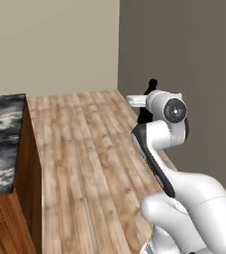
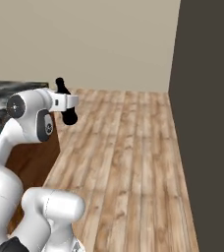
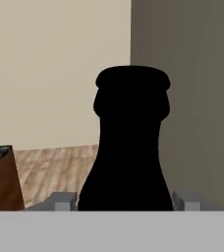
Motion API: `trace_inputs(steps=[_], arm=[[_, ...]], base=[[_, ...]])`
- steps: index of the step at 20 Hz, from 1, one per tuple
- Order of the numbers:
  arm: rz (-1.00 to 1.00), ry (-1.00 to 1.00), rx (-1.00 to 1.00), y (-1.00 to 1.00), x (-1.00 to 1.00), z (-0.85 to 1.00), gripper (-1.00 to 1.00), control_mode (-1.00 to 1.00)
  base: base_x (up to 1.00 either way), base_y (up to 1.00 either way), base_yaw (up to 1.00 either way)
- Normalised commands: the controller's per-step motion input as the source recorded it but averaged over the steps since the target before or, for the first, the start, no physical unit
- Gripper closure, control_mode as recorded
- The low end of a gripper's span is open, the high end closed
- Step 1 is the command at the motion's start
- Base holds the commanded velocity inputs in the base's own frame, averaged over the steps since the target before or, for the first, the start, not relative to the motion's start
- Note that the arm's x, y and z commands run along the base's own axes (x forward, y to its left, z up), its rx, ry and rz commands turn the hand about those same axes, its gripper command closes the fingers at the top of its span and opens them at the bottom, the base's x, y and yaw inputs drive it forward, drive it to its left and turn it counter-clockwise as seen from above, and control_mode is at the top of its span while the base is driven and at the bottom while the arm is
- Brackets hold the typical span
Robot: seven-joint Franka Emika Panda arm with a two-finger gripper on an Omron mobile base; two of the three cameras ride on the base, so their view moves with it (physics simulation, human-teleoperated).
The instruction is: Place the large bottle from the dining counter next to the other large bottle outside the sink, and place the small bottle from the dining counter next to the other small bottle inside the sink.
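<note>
One black bottle (image 3: pixel 131 142) stands upright between the two grey fingertips (image 3: pixel 61 201) of the claw (image 3: pixel 125 201), which pinches its body from either side (neck and cap rise straight above the grip). From the base cameras the bottle (image 2: pixel 65 101) is carried in the air off the corner of the marbled dining counter (image 1: pixel 3 144), above the wooden floor (image 1: pixel 85 158), with the white arm (image 1: pixel 159 134) folded up behind it. Beige and dark grey walls meet beyond it
</note>
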Motion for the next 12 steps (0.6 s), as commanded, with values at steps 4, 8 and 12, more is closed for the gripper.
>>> trace_inputs(steps=[4, 8, 12], arm=[[0.00, 0.00, 0.00, 0.00, 0.00, 0.00, 1.00, 1.00], [0.00, 0.00, 0.00, 0.00, 0.00, 0.00, 1.00, 1.00], [0.00, 0.00, 0.00, 0.00, 0.00, 0.00, 1.00, 1.00]], base=[[-0.68, 0.90, 0.06], [-0.62, 0.94, 0.09], [-0.59, 0.97, 0.10]])
